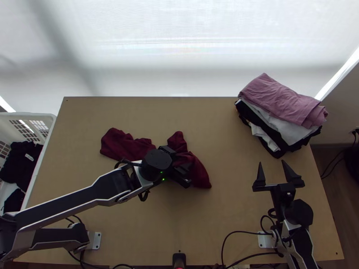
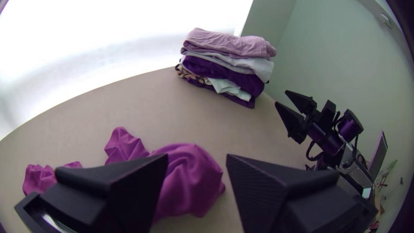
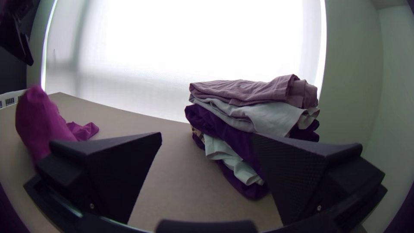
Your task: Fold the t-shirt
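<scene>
The bunched t-shirt [image 1: 200, 172] lies under the wide-parted left fingers [image 2: 276, 185], long axis running left-right; the right fingers [image 3: 302, 168], also wide, stand well apart, making left likelier to grasp.

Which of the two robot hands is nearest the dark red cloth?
The left gripper: it is over the dark red cloth, while the right gripper is off near the stack of folded clothes.
</scene>
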